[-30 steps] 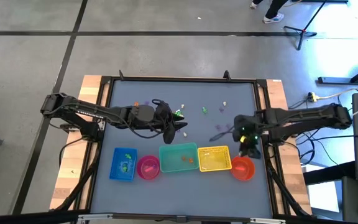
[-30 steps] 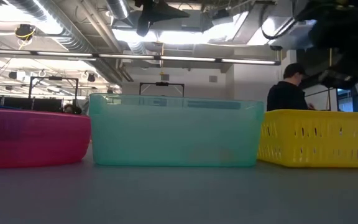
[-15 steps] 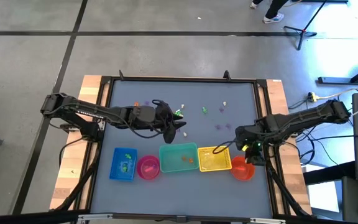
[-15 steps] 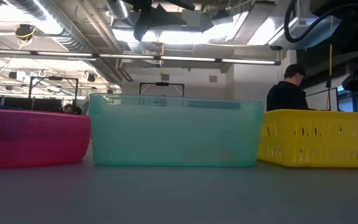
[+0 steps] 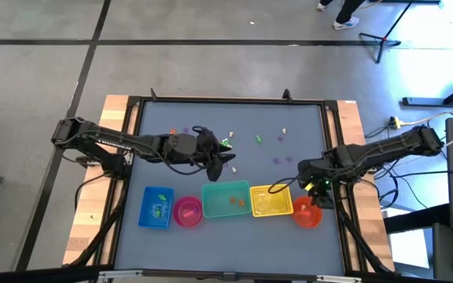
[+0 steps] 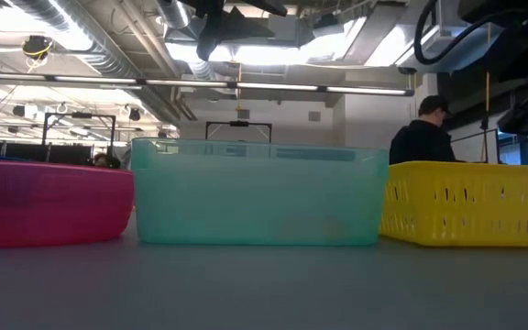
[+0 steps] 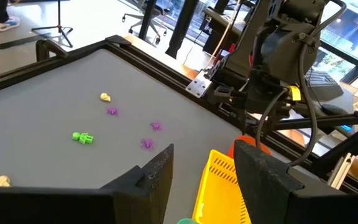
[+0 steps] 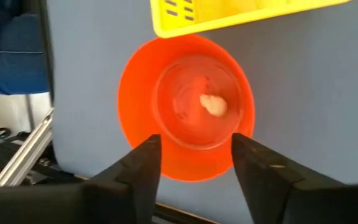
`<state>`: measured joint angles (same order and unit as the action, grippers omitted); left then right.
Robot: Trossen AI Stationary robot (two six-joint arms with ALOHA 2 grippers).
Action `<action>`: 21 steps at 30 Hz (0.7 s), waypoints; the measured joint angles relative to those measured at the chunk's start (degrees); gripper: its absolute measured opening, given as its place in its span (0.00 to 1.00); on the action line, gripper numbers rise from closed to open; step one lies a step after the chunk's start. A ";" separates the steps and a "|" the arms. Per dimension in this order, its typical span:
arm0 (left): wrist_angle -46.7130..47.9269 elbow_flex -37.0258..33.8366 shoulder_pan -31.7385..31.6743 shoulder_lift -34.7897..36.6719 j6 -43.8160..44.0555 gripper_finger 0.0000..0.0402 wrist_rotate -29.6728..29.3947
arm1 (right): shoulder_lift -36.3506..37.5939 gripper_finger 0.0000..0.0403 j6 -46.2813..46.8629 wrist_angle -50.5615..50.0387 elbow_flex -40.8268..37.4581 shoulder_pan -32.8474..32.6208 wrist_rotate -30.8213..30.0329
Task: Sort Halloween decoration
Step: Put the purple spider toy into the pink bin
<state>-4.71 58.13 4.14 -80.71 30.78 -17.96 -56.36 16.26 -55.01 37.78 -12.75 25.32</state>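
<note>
the left gripper (image 7: pixel 201 180) hangs open above the table near the yellow basket (image 7: pixel 219 190). beyond the basket lie a green trinket (image 7: pixel 82 137) and three purple trinkets (image 7: pixel 148 144).

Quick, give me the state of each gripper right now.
Left gripper: jaws open, holding nothing, above the table near the yellow basket.
Right gripper: jaws open, empty, over the orange bowl, where a pale trinket lies.

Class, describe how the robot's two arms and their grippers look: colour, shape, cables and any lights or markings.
Both arms are dark, slender and jointed, with black cables looping alongside. The left gripper has two broad, flat, matte black fingers with squared tips. The right gripper has the same dark, blocky fingers. In the high view, small green lights glow on the right arm's wrist.
</note>
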 joint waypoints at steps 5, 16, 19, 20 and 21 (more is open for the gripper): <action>0.01 0.00 0.00 0.00 -0.01 0.38 0.00 | 0.00 0.58 -0.01 0.01 -0.02 0.02 -6.41; 0.02 0.00 0.00 -0.02 0.01 0.38 -0.84 | -0.02 0.53 -9.13 1.53 2.93 9.98 -19.44; 0.01 0.00 0.00 -0.02 0.03 0.38 -1.10 | -0.37 0.52 -9.25 2.08 3.20 15.17 -20.32; 0.02 0.00 0.00 -0.02 0.02 0.38 -1.11 | -0.74 0.52 -9.21 2.10 3.21 17.00 -20.32; 0.00 0.00 0.00 -0.02 0.03 0.38 -1.11 | -1.20 0.52 -9.21 2.13 3.21 18.74 -20.30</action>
<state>-4.71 58.13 4.14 -80.73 30.81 -19.07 -57.56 7.05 -52.87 40.99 5.98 5.02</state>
